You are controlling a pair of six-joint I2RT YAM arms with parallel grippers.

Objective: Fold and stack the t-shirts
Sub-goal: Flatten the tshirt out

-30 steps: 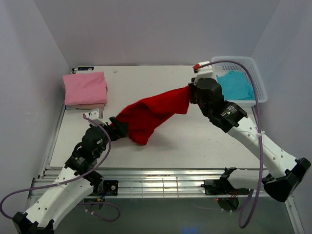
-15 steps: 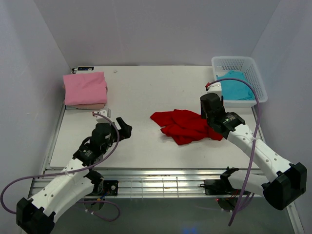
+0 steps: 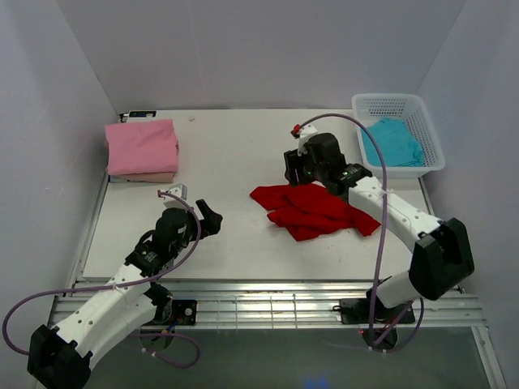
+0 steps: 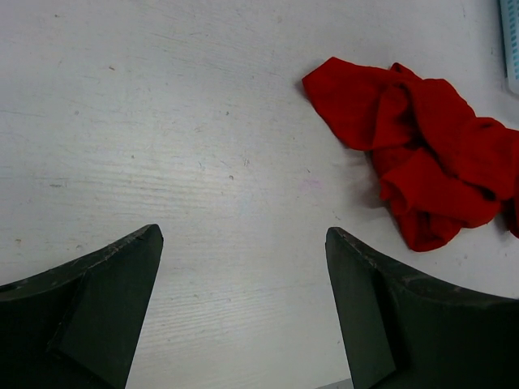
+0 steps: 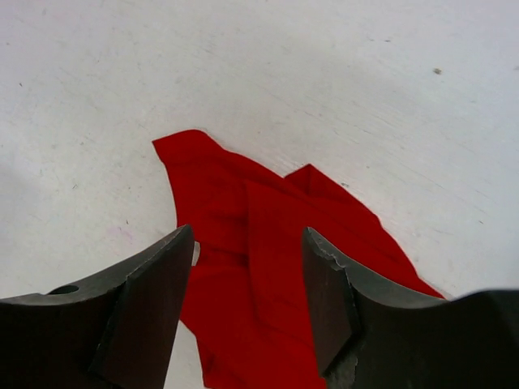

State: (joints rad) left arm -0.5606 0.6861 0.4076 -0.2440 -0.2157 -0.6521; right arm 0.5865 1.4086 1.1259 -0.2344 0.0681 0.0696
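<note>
Wrist views: left tool (image 4: 242,235), right tool (image 5: 247,233) spread; pink shirt (image 3: 142,146), seemingly folded, overhead only.

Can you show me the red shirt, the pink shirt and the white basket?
red shirt (image 3: 312,209), top view, middle of the crumpled heap.
pink shirt (image 3: 142,146), top view, middle of its folded top.
white basket (image 3: 389,104), top view, its far wall.

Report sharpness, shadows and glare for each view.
Top external: evenly lit, sharp, no glare; the red shirt casts only a faint shadow. Left wrist: table grain sharp, jaws dark in the foreground. Right wrist: shirt folds crisp, jaws dark, underlit.
</note>
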